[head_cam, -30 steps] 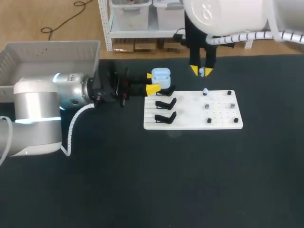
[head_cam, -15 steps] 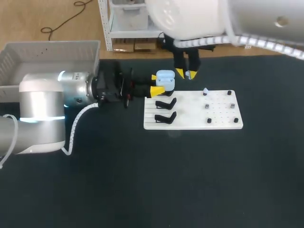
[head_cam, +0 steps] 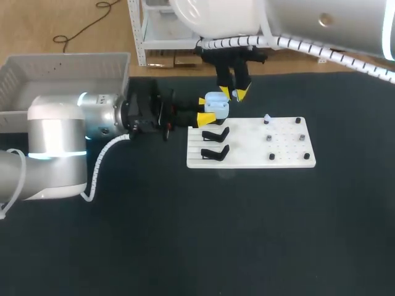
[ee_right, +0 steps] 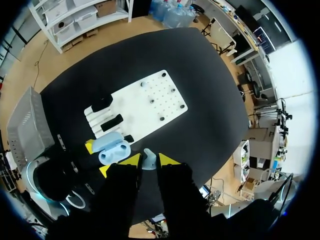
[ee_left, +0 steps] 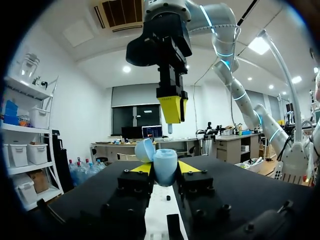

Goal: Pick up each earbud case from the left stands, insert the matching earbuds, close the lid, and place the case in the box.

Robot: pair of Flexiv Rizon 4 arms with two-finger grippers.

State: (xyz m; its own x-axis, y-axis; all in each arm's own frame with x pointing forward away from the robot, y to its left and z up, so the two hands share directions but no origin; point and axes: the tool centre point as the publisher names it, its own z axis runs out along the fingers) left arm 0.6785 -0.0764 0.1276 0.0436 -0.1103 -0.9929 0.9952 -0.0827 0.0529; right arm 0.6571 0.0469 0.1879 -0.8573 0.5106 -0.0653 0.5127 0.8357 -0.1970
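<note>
My left gripper [head_cam: 201,109] is shut on a light blue earbud case [head_cam: 216,105], held just past the far left corner of the white board [head_cam: 250,159]. In the left wrist view the case [ee_left: 165,166] sits upright between the yellow tips with its lid [ee_left: 144,149] swung open. My right gripper [head_cam: 231,94] hangs higher than the case and a little to its right, shut on a small pale earbud [ee_right: 149,159]. The earbud [ee_left: 170,128] points down just right of the open case, a short gap apart. Another earbud [head_cam: 267,118] stands on the board's peg area.
Three black stands [head_cam: 215,134] [head_cam: 213,152] remain on the board's left side, and several dark pegs [head_cam: 271,156] dot its right side. A grey box [head_cam: 62,65] sits at the far left of the table. Black tabletop stretches out in front of the board.
My right gripper has travelled left from past the board's far edge to just right of the open case, carrying the earbud. The left gripper with the case has barely shifted.
</note>
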